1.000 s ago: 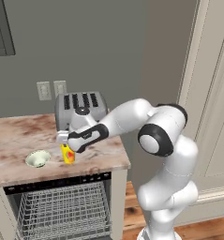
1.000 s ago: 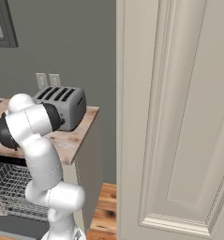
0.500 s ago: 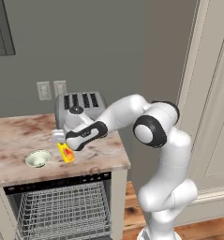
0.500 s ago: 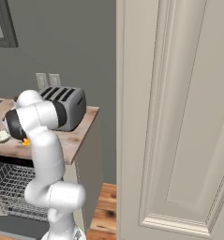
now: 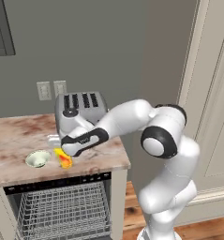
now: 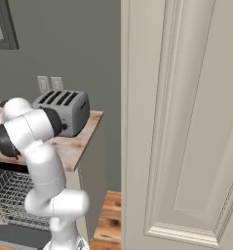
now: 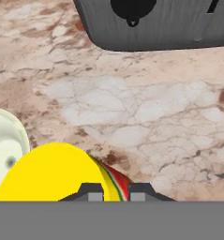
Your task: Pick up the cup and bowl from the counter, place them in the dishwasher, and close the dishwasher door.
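The white arm is rising from its base, folding at a big dark-jointed elbow and reaching forward and leftward, its forearm sloping down low over the table. The dark-banded wrist is pointing the claw (image 5: pixel 63 152) down and to the left. In the hand view the claw's two dark fingertips (image 7: pixel 91 191) are standing close together, nearly touching, pinching the rim of the cup (image 7: pixel 52 173) between them.

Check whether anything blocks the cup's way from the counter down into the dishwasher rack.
Nothing visible does. The cup sits near the counter's front edge at the gripper, and the wire rack lies open right below. The bowl stands beside it, to the side of that path.
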